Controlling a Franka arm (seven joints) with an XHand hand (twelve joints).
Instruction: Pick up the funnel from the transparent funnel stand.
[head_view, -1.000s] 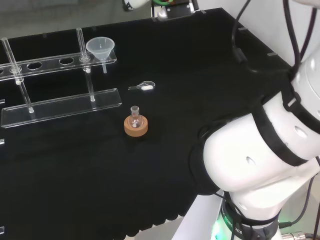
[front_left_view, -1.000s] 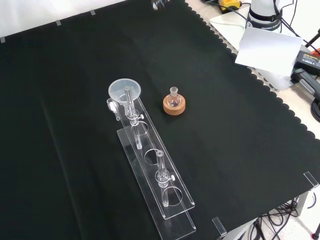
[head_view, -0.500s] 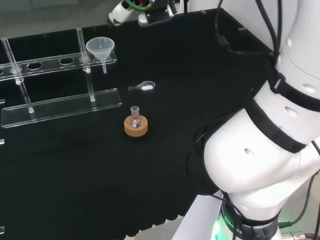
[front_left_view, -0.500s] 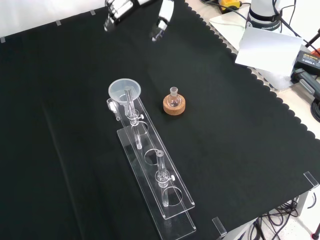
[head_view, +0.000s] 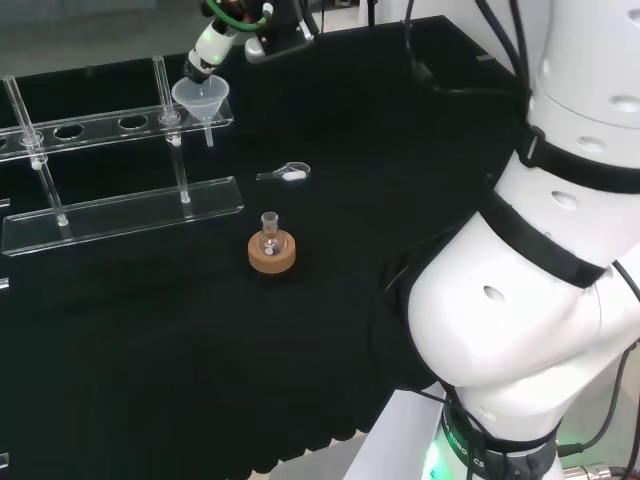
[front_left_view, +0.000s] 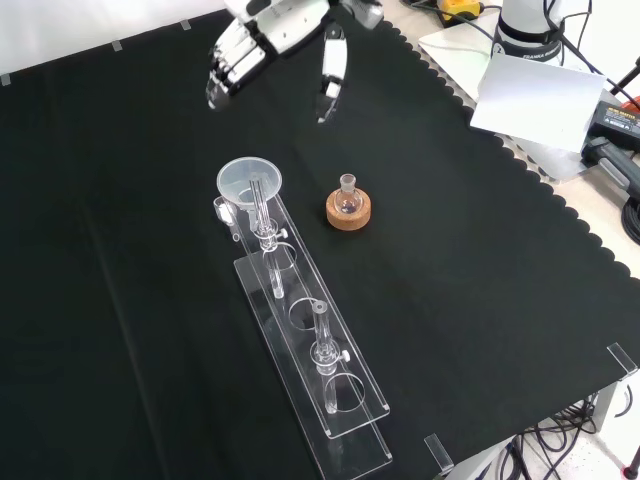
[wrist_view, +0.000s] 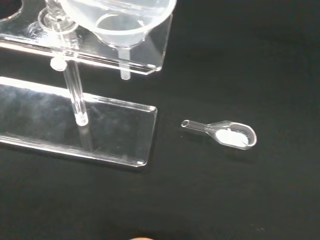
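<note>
The robot hand (front_left_view: 270, 40) hangs above the far part of the desk (front_left_view: 480, 250) in the front view, its fingers (front_left_view: 225, 75) spread and fairly straight and the thumb (front_left_view: 330, 80) set apart from them, grasping nothing. It points down toward the cloth, with a clear gap between its fingertips and the funnel (front_left_view: 249, 181) below. In the head view a finger (head_view: 205, 50) reaches down just above the funnel's (head_view: 201, 96) rim; whether it touches cannot be told there.

The funnel sits upright in the end hole of the clear stand (front_left_view: 310, 350), wide mouth up, its stem hanging through the upper shelf. In the wrist view the funnel (wrist_view: 120, 20) fills that end hole and its stem ends above the cloth, past the long back edge of the lower plate.

In the front view the stand runs from the funnel toward the near edge of the desk, so the long side of the rack lies away from the robot hand. To the right of the funnel in that view stands a small flask (front_left_view: 347, 200) on a cork ring (front_left_view: 348, 212), apart from the stand. A small clear scoop (wrist_view: 225, 133) with white powder lies on the cloth near the stand's end, beneath the funnel's side. The cloth to the left and far side of the funnel is open.
</note>
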